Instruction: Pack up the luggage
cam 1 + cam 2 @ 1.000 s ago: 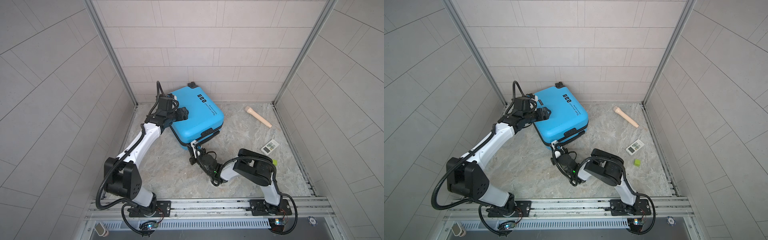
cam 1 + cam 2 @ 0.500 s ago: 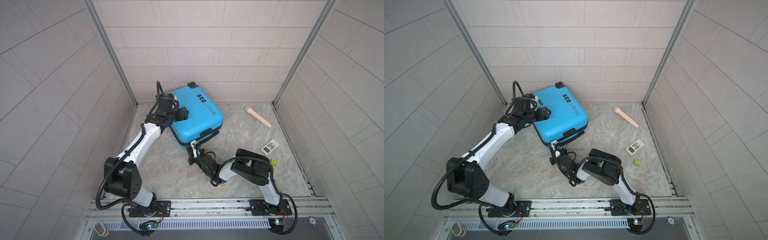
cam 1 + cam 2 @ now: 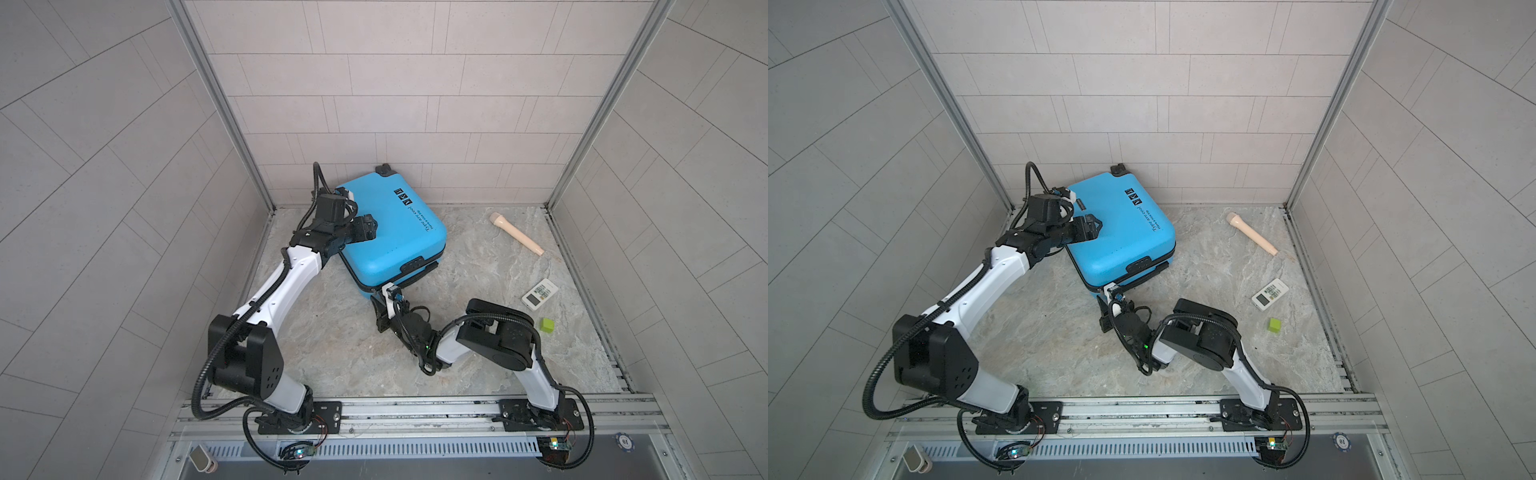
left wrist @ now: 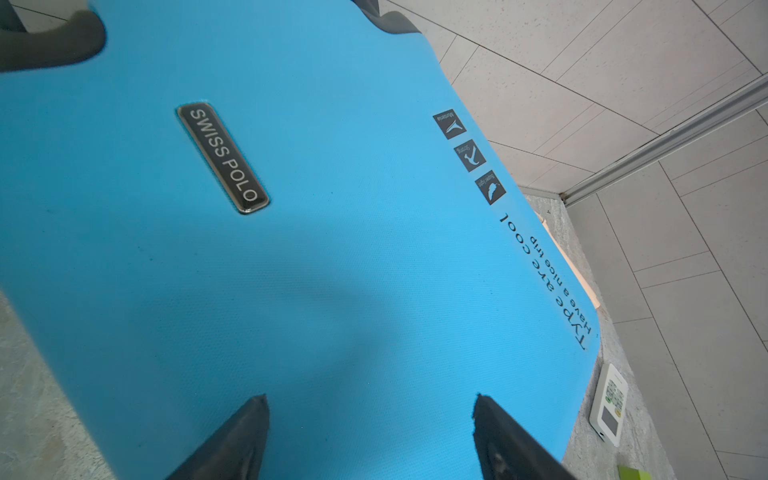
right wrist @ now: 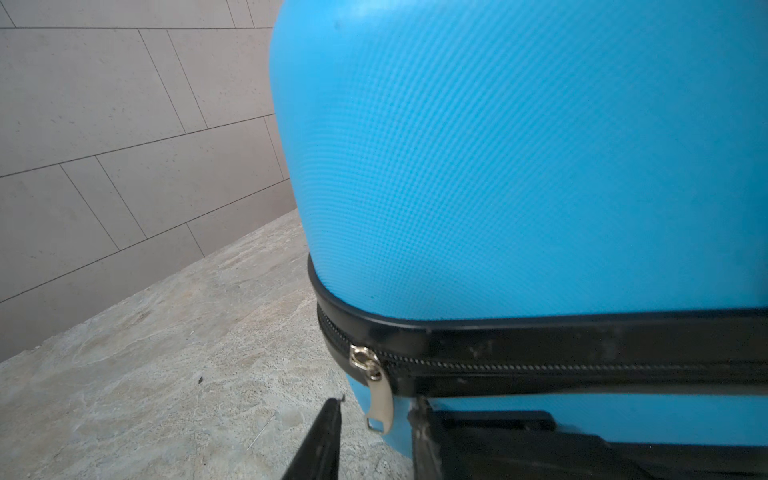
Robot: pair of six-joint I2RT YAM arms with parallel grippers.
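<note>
Parted since a second ago, the right gripper (image 5: 376, 409) stands slightly open at the near corner of the luggage (image 3: 390, 237), zip pull (image 5: 380, 399) hanging free between its jaws; the luggage lies shut in the far-left corner of the floor (image 3: 332, 340) under the wide-open left gripper (image 4: 370, 398), so packing seems nearly done, a remote (image 3: 539, 294) left out by the right edge

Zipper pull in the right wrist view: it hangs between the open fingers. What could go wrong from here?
1. The zipper pull dangles loose between the right hand's fingers; closing could miss it.
2. The left hand is open over the luggage, not gripping, so a tug may slide it.
3. The remote and green block lie outside it.
</note>
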